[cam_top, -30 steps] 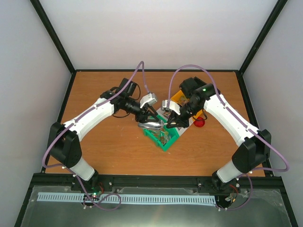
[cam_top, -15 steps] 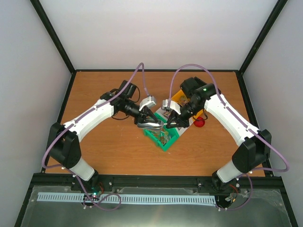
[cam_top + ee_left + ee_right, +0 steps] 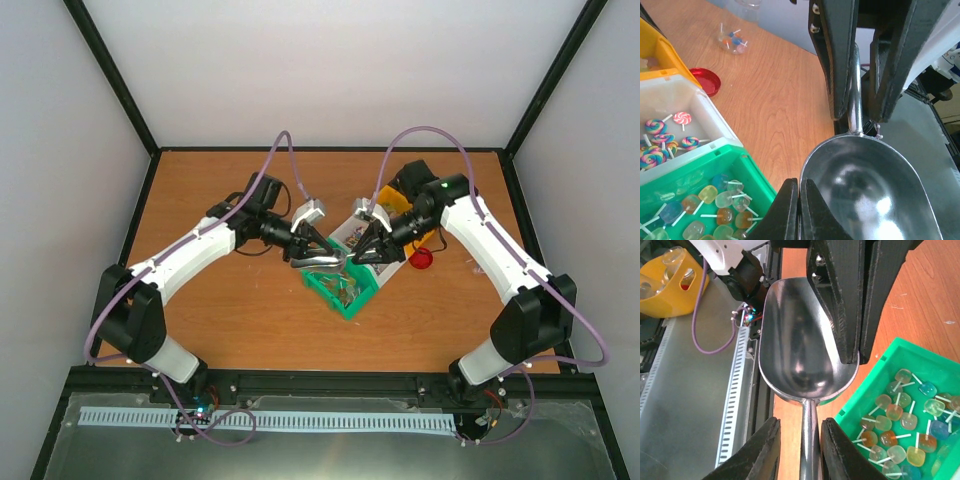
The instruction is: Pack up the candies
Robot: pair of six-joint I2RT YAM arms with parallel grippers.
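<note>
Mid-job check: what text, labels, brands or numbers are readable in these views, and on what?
No readable text in any view.
The metal scoop, green bin, white bin, yellow bin and red lid show no markings.
The lollipops are too small to tell whether they carry any print.

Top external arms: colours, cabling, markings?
Left arm and right arm: white shells, black joints and bases. A purple cable loops along each. Left tool and right tool are black, two-fingered. A green light on the right arm.
</note>
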